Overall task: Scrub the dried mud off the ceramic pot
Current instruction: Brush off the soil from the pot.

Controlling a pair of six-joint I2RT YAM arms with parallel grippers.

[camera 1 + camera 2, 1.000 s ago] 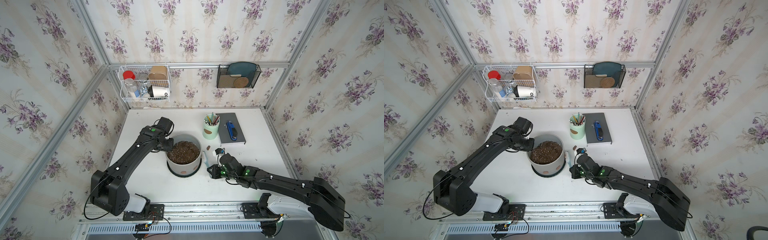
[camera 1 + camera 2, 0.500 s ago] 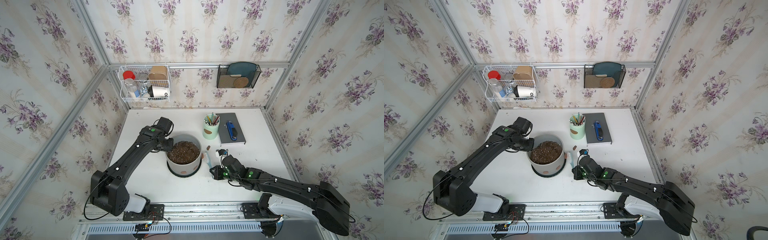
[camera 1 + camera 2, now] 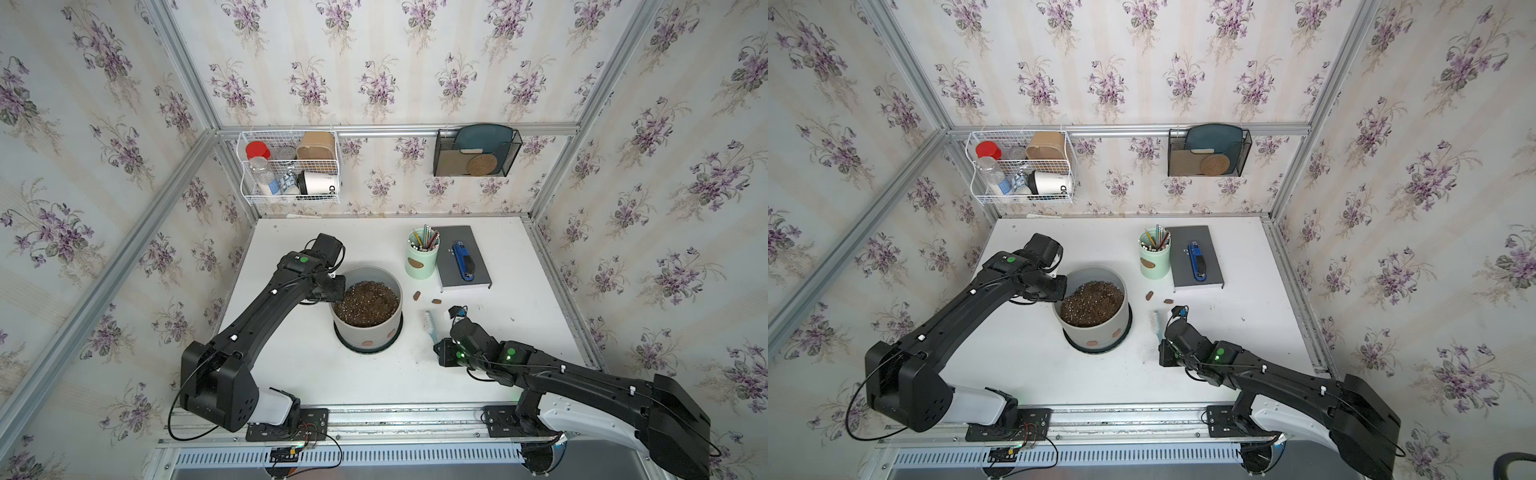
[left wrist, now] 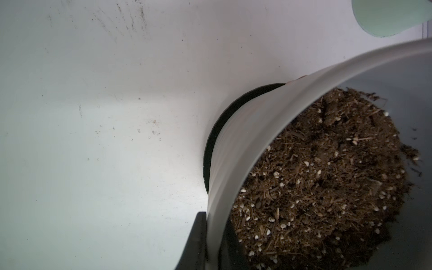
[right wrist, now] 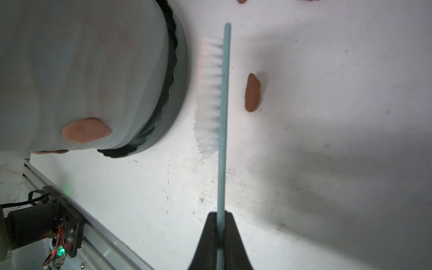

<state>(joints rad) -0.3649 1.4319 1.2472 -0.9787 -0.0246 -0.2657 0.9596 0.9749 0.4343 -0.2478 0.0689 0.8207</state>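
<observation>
- Right gripper (image 5: 221, 216) was clamped tight on the handle of the brush (image 5: 222, 117), whose thin blue spine ran straight out from between the jaws.
- That long axis lay roughly alongside the wall of the ceramic pot (image 5: 81, 70) rather than pointing at it. The white bristles faced the pot, with a strip of table (image 5: 140, 187) between their tips and the black saucer (image 5: 181, 70).
- In a top view the brush (image 3: 429, 324) sat just to the right of the pot (image 3: 374, 332), apart from it, with its head toward the back wall and its handle toward the front rail.
- Dried mud (image 5: 86, 129) clung low on the pot's wall near the saucer. It was on the bristle side but level with the handle end of the brush head. A second blob showed at the wall's edge beside it.
- In a top view this mud (image 3: 368, 343) was on the pot's front-facing wall.
- A loose blob (image 5: 253, 92) lay on the table just behind the brush's back, away from the bristles.
- Left gripper (image 4: 214, 243) pinched the pot's rim at its far left side, with one finger outside the wall and one inside beside the potting soil (image 4: 327, 175). It was well apart from the mud.
- By this layout the right arm was the nearer one. The coming move seemed to call for a sideways shift toward the pot and a draw back along the brush's own axis.
</observation>
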